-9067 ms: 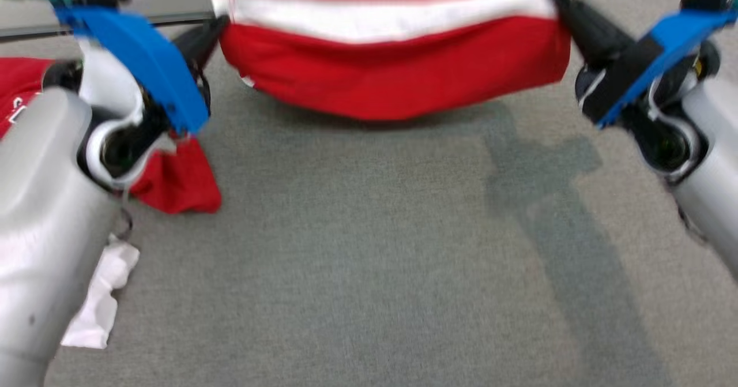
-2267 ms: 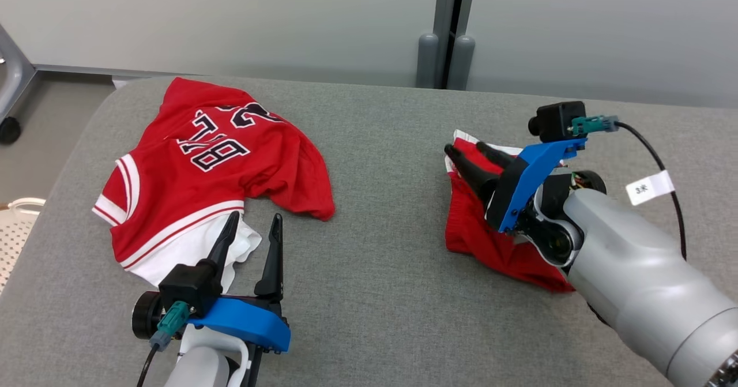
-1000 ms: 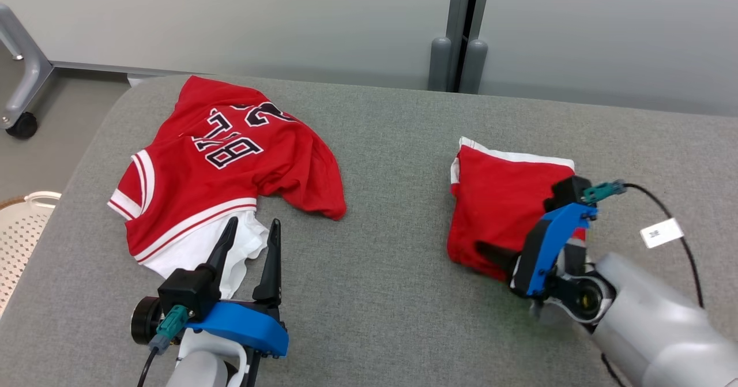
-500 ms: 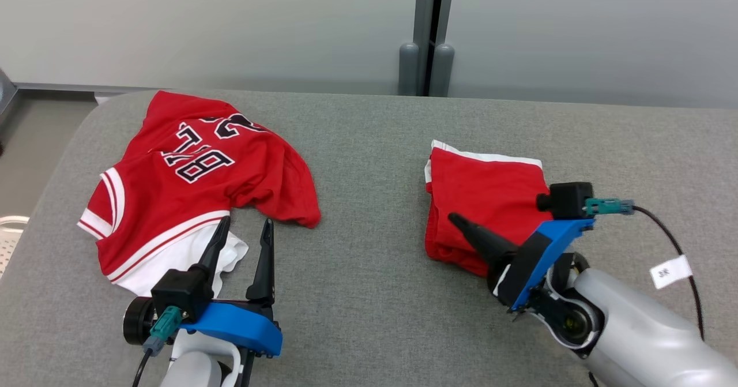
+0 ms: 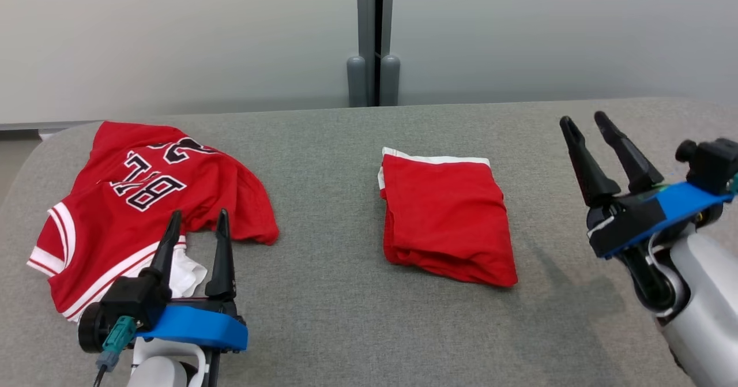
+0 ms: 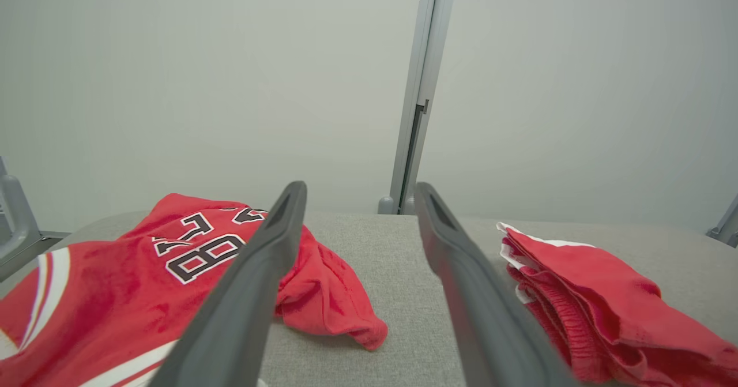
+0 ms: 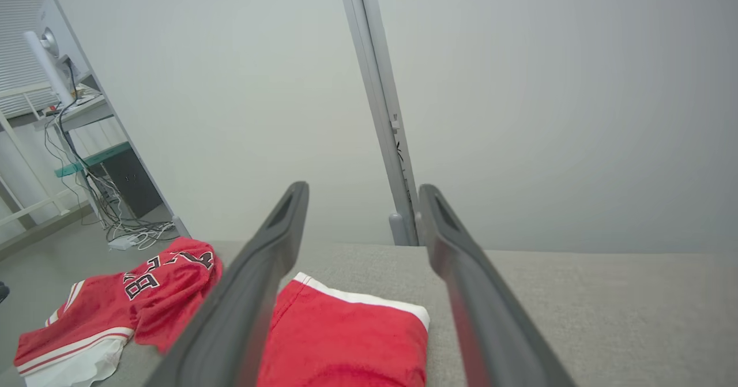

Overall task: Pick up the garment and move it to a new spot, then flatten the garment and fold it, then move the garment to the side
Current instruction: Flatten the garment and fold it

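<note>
"What stands behind the tabletop (image 5: pixel 323 329)?"

"A plain pale grey wall (image 5: pixel 173 35) across the top of the head view. 1 vertical grey post (image 5: pixel 373 23) splits it at top centre, with 2 rounded grey caps (image 5: pixel 356 81) at its foot."

"And the tabletop itself?"

"Grey woven fabric, rounded at its far left corner. The light is soft and even."

"Anything off to the side?"

"At the left of the right wrist view, a desk (image 7: pixel 83 113) with tangled cables (image 7: pixel 124 225) trailing down to a grey floor (image 7: pixel 52 254), and white blinds (image 7: pixel 14 41) in the upper left corner. A grey metal leg (image 6: pixel 14 225) stands at the left edge of the left wrist view."
</note>
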Tool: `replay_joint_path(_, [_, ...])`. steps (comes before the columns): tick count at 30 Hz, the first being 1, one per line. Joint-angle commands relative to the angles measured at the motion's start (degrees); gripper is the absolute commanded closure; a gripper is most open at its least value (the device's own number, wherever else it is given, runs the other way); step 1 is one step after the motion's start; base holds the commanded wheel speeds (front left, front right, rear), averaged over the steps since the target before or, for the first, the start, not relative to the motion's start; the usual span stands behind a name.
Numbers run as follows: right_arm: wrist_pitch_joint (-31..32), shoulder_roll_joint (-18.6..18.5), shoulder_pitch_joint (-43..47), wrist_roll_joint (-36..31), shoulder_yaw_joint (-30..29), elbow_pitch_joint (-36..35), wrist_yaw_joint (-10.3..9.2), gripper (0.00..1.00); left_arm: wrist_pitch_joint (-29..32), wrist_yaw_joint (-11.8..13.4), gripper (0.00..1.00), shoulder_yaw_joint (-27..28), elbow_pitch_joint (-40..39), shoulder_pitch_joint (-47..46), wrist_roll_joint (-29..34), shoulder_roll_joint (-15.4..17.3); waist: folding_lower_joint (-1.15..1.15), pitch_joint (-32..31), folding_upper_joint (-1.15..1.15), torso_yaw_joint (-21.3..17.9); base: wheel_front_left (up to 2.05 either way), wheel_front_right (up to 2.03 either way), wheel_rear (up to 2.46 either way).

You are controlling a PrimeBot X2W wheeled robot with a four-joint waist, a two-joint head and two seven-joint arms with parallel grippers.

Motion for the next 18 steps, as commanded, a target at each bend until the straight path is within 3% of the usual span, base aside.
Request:
replay_joint_path(1, [-0.15, 2.3, 4.05, -3.6, -3.32, -1.16, 0.02, 0.0, -0.15, 0.11, 0.0, 0.79, -0.63, 0.78, 0.43, 0.03, 0.0, -0.38, 0.0, -0.73, 0.0, 0.0, 0.0])
replay_joint_path(4, [-0.16, 5.48, 9.62, -11.94, -11.58, -3.16, 0.02, 0.0, -0.15, 0.35, 0.0, 2.64, -1.64, 1.73, 0.5, -0.5, 0.0, -0.65, 0.0, -1.4, 0.0, 0.0, 0.0])
replay_joint_path(9, [-0.18, 10.23, 17.72, -24.23, -20.04, -5.26, 0.02, 0.0, -0.15, -0.43, 0.0, 4.63, -1.67, 2.77, 0.97, -1.2, 0.0, -0.64, 0.0, -1.81, 0.0, 0.0, 0.0])
replay_joint_path(13, [-0.17, 14.01, 21.82, -31.33, -24.01, -6.37, 0.02, 0.0, -0.15, -0.98, 0.0, 5.31, -0.06, 3.18, 1.87, -1.62, 0.0, -0.66, 0.0, -1.9, 0.0, 0.0, 0.0])
replay_joint_path(18, [-0.18, 16.58, 23.27, -35.33, -26.03, -6.8, 0.02, 0.0, -0.15, -1.4, 0.0, 5.26, 2.02, 2.51, 3.2, -1.97, 0.0, -0.8, 0.0, -1.92, 0.0, 0.0, 0.0])
